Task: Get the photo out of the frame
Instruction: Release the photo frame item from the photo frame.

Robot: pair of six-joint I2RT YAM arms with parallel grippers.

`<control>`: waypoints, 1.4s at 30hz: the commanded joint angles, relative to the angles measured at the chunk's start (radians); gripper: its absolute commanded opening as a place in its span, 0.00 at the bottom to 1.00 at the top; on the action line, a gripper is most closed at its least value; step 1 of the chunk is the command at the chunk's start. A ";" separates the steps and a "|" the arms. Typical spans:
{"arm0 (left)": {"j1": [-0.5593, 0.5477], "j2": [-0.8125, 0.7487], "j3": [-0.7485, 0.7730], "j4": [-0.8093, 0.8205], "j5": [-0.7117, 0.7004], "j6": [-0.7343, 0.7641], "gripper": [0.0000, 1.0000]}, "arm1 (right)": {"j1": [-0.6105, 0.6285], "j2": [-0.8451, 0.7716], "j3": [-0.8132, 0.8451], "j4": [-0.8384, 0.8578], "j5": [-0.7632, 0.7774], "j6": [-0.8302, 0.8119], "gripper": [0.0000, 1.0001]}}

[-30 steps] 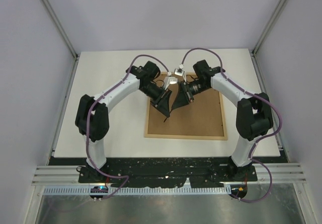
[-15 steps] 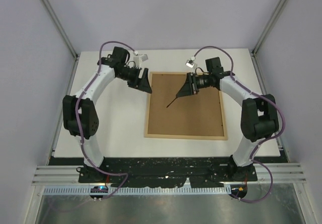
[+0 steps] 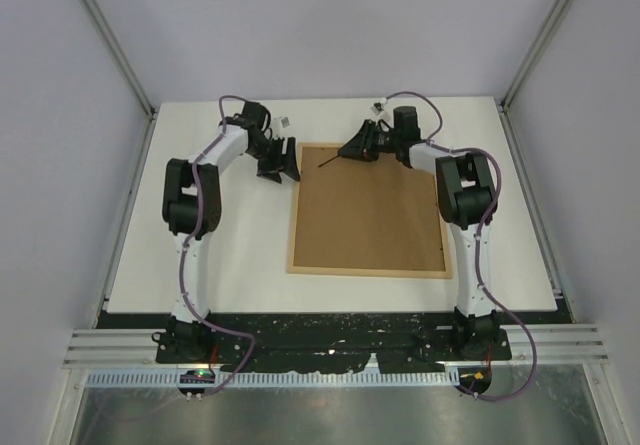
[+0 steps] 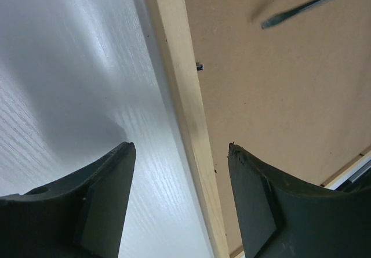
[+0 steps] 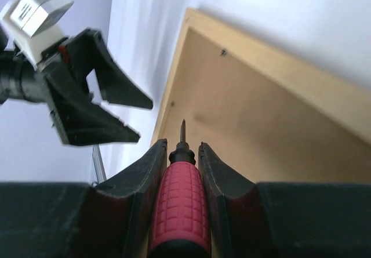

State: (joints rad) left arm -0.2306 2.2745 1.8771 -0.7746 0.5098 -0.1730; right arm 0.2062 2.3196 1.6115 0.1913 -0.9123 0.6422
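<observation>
- The frame [image 3: 370, 220] was laid flat, back up, in the middle of the white tabletop [image 3: 210, 235], with its brown fibreboard panel turned to the camera and a light-wood rim around it.
- The photo was hidden in every view; only the brown back was shown.
- The left gripper [image 3: 283, 163] was held at the frame's far left corner. Its jaws were spread wide and nothing was held between them.
- In the left wrist view, one finger [image 4: 104, 206] was seen over the bare tabletop and the other over the brown panel, with the wooden rim between them. Whether either touched could not be told.
- The right gripper [image 3: 354, 149] was held over the frame's far edge, its jaws closed on a red-handled screwdriver [image 5: 181, 203].
- The screwdriver's thin shaft was pointed towards the left gripper and hung over the panel's far left corner, so it stood between the two grippers.
- A small metal tab [image 4: 199, 66] was seen on the panel just inside the rim.
- Purple cables [image 3: 187, 227] were run along both arms — none lay across the frame.
</observation>
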 commanded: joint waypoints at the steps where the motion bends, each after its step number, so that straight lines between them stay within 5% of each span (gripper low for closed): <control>1: -0.004 -0.009 0.014 0.055 0.002 -0.062 0.67 | 0.024 0.102 0.181 0.070 0.081 0.123 0.08; 9: -0.013 0.032 0.002 0.084 0.101 -0.100 0.50 | 0.067 0.225 0.335 0.020 0.057 0.166 0.08; 24: -0.032 0.029 -0.009 0.060 0.045 -0.128 0.31 | 0.088 0.188 0.209 0.114 -0.011 0.201 0.08; 34: -0.073 0.022 0.005 0.021 -0.034 -0.132 0.31 | 0.068 0.176 0.225 0.223 -0.066 0.326 0.08; 42: -0.095 0.022 0.025 -0.006 -0.099 -0.132 0.27 | 0.062 0.153 0.220 0.153 -0.059 0.246 0.08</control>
State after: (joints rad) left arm -0.3035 2.3127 1.8748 -0.7513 0.4294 -0.2905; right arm 0.2710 2.5469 1.8210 0.3439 -0.9565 0.9352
